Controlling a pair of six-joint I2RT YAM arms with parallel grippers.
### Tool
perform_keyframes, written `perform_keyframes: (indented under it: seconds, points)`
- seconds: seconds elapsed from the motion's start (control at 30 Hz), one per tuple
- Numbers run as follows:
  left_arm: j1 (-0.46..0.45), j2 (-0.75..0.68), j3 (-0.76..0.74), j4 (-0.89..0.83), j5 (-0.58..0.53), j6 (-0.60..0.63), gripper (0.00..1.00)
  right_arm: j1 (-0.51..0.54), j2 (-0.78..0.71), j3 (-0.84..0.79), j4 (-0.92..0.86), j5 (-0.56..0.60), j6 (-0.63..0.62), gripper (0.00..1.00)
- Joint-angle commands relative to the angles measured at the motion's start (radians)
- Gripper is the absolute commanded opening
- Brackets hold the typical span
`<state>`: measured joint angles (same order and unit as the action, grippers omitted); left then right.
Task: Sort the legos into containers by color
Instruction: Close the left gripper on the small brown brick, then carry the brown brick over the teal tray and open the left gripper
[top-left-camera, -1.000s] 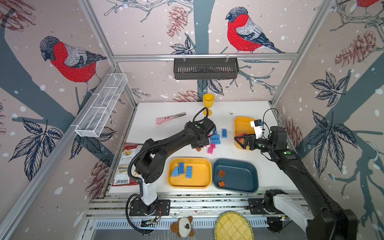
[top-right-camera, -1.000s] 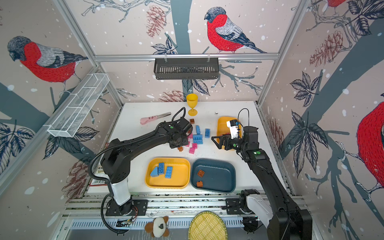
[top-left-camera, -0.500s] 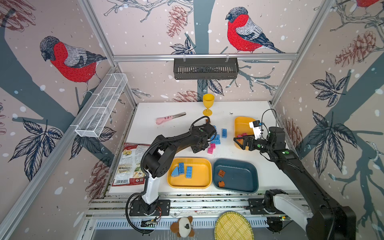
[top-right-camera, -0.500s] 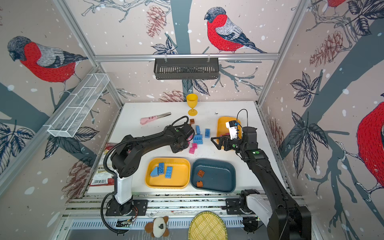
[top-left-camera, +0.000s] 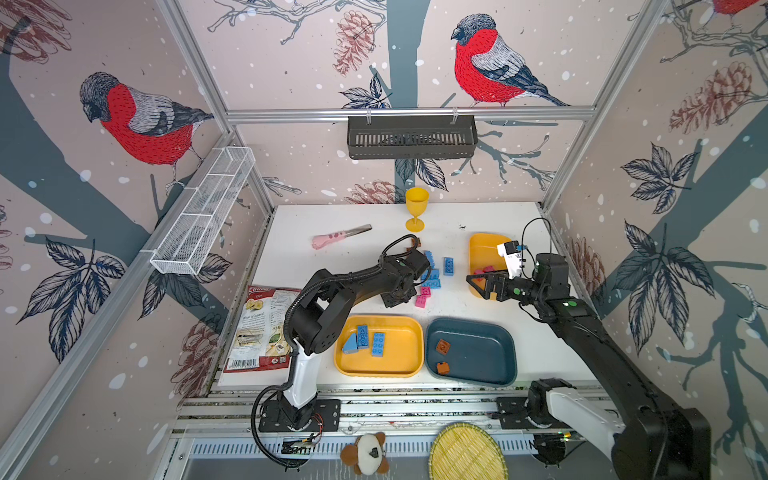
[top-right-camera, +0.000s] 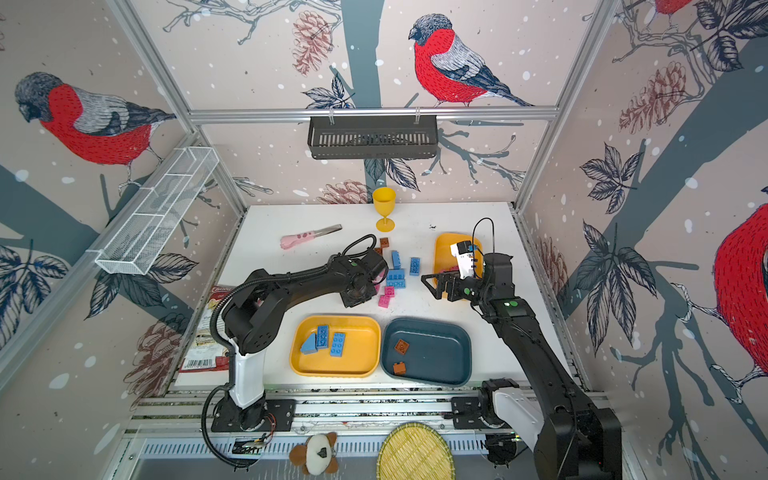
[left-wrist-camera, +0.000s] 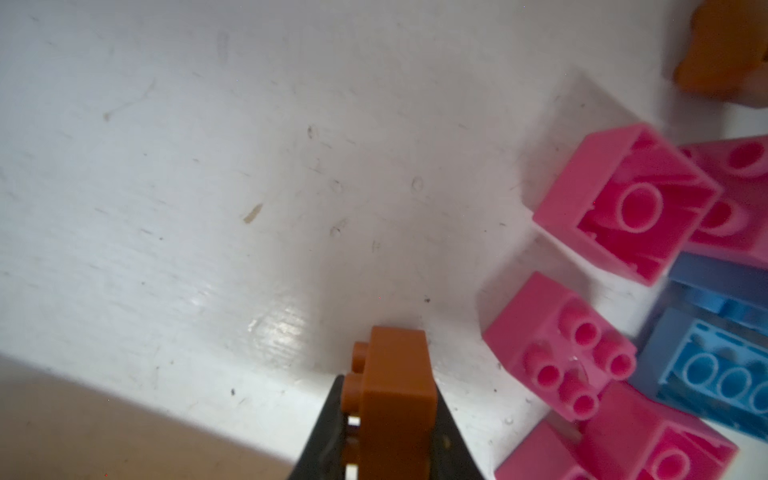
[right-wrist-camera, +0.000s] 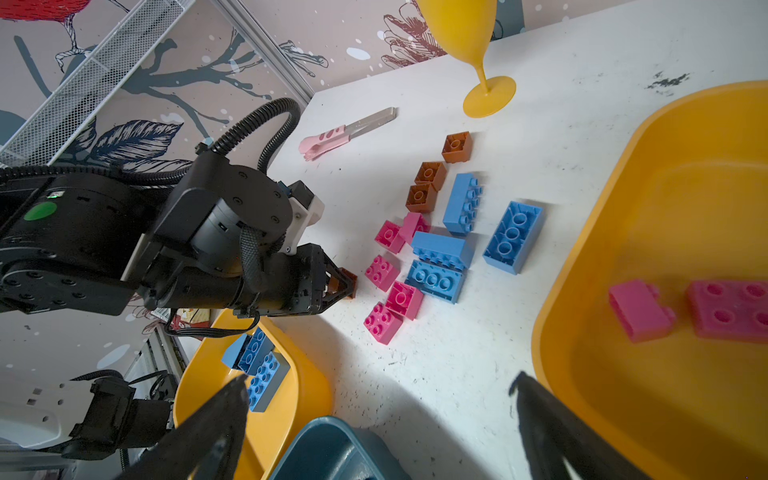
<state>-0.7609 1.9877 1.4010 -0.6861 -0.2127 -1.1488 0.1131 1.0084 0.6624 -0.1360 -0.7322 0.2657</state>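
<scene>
Firmly in the left gripper (left-wrist-camera: 390, 434) — one brown-orange brick (left-wrist-camera: 397, 374)

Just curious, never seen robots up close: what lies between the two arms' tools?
A cluster of loose pink bricks and blue bricks, showing in both top views.

Left hand (right-wrist-camera: 350, 287) tight on brown lego (right-wrist-camera: 352, 276)

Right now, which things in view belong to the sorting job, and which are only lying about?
Job: loose legos, brown brick in the left gripper, large yellow tray, teal tray, small yellow tray.
Lying about: yellow goblet, pink-handled tool, snack packet, wire basket, plush toy, woven plate.
</scene>
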Motion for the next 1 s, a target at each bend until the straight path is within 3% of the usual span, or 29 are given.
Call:
perform_keyframes:
  seconds: [0.0, 0.2, 0.33, 0.4, 0.6, 0.8, 0.97]
  points:
    - [0.001, -0.036, 0.021, -0.005, -0.015, 0.076, 0.15, 0.002, -0.002, 0.009, 0.023, -0.004, 0.001, 1.0]
    - [-0.057, -0.139, 0.084, 0.012, 0.081, 0.388, 0.16, -0.012, -0.013, 0.029, -0.029, 0.014, -0.016, 1.0]
    - [-0.082, -0.222, 0.043, 0.062, 0.321, 0.582, 0.17, -0.013, -0.042, 0.022, -0.073, 0.014, -0.008, 0.99]
    - [-0.105, -0.26, 0.009, 0.093, 0.428, 0.633, 0.17, -0.013, -0.066, 0.008, -0.08, 0.01, 0.009, 0.99]
    - [-0.235, -0.29, -0.052, 0.141, 0.507, 0.71, 0.19, -0.013, -0.149, -0.036, -0.114, 0.013, 0.047, 1.0]
    - [-0.283, -0.22, -0.076, 0.18, 0.478, 0.712, 0.37, -0.013, -0.185, -0.035, -0.156, 0.028, 0.043, 0.99]
    - [-0.284, -0.236, -0.059, 0.172, 0.415, 0.737, 0.67, -0.013, -0.207, -0.027, -0.177, 0.043, 0.035, 1.0]
